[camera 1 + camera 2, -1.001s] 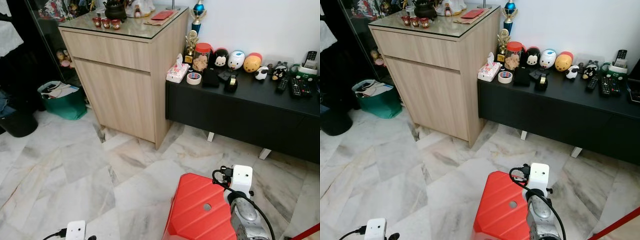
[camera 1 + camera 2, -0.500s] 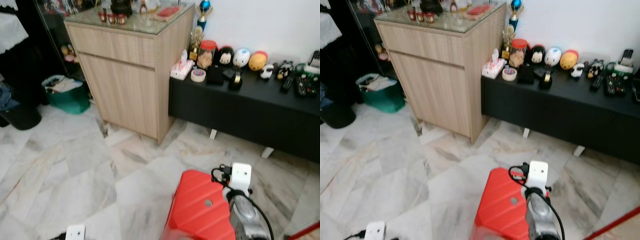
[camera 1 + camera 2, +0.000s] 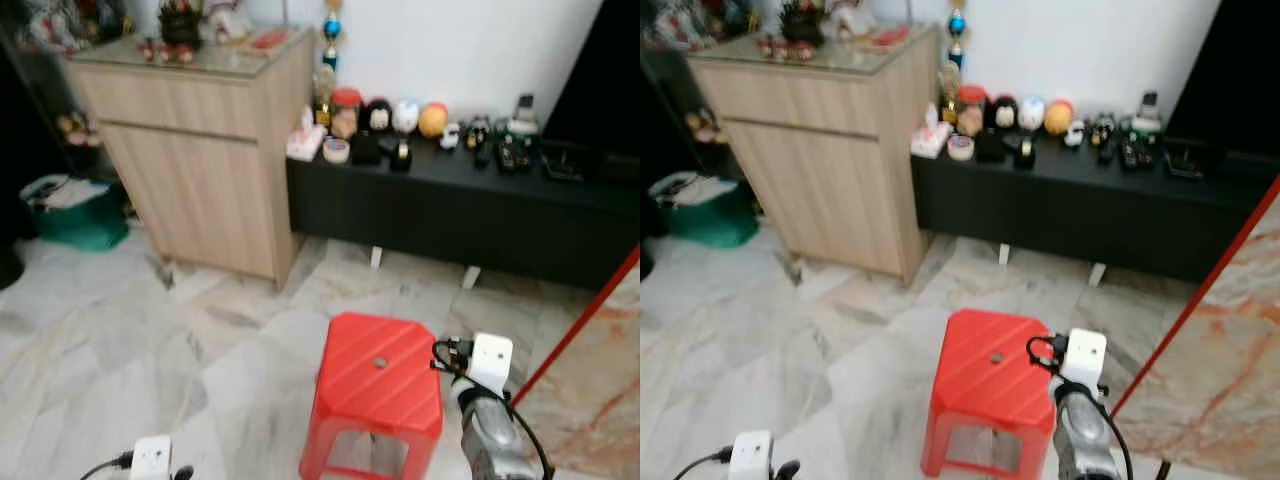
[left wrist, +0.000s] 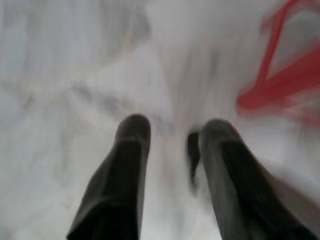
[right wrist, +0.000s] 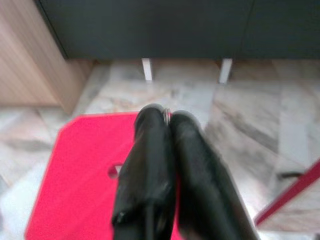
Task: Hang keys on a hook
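Note:
My right gripper (image 5: 166, 116) is shut, and a thin metal ring of the keys (image 5: 167, 114) peeks out between its fingertips. It hangs above the red plastic stool (image 3: 380, 375). In the eye views the right arm's white wrist box (image 3: 490, 358) sits just right of the stool. My left gripper (image 4: 172, 132) is open, with its fingers apart over the marble floor and nothing between them. That arm's wrist box (image 3: 150, 458) shows at the bottom left, low and idle. The pictures are blurred by motion.
A light wooden cabinet (image 3: 200, 150) stands at the back left, with a green bag (image 3: 70, 212) beside it. A low black console (image 3: 470, 215) carries figurines and remotes. A red-edged marble panel (image 3: 595, 345) leans at the right. Open marble floor (image 3: 120, 340) lies to the left.
The whole picture has shifted, so the camera moved back and turned right. The stool now shows whole and the marble panel has come into view. Both arms moved with the camera.

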Controlling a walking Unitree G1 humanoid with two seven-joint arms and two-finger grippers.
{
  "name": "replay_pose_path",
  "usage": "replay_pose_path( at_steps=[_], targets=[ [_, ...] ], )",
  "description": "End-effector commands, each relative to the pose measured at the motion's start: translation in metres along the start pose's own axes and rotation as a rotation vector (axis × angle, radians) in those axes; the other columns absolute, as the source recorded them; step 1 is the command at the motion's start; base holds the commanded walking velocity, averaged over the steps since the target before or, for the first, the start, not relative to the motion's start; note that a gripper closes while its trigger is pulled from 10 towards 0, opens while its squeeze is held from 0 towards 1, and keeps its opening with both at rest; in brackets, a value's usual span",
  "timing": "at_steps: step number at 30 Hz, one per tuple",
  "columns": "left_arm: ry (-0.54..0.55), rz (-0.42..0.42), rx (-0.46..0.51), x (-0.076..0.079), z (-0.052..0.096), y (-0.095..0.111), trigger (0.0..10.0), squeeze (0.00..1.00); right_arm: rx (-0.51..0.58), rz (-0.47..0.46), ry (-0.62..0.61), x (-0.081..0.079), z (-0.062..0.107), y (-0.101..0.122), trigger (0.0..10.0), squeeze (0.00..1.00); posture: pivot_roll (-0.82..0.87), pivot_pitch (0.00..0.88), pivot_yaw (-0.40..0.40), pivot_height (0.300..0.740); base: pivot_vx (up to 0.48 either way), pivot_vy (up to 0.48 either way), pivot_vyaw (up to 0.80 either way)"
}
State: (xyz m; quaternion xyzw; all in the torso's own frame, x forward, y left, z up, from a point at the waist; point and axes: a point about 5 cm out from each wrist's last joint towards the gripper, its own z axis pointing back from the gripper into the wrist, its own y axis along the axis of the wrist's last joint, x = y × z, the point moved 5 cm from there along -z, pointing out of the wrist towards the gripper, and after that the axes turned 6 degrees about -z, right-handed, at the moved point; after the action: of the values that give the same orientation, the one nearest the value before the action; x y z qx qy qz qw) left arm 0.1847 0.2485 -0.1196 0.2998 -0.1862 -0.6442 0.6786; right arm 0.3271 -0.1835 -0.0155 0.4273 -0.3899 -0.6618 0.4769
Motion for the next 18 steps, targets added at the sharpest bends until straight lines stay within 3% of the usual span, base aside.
replay_pose_path(
  at_steps=[1,12,18],
  targets=[
    [0.005,-0.013,-0.024,-0.004,0.002,-0.007,10.0,0.00,-0.007,-0.005,-0.010,0.002,0.000,-0.002,10.0,0.00,0.00,0.000,0.014,0.740,-0.304,0.000,0.00],
    [-0.004,-0.022,-0.019,-0.004,0.002,-0.006,10.0,0.00,-0.001,-0.002,-0.013,0.001,-0.001,0.000,10.0,0.00,0.01,0.000,0.017,0.740,-0.306,0.000,0.00],
    [0.001,-0.024,-0.023,-0.003,0.002,-0.007,10.0,0.00,0.035,0.011,-0.076,0.009,-0.002,0.009,10.0,0.00,0.01,0.000,0.012,0.740,0.000,0.000,0.00]
  ],
)
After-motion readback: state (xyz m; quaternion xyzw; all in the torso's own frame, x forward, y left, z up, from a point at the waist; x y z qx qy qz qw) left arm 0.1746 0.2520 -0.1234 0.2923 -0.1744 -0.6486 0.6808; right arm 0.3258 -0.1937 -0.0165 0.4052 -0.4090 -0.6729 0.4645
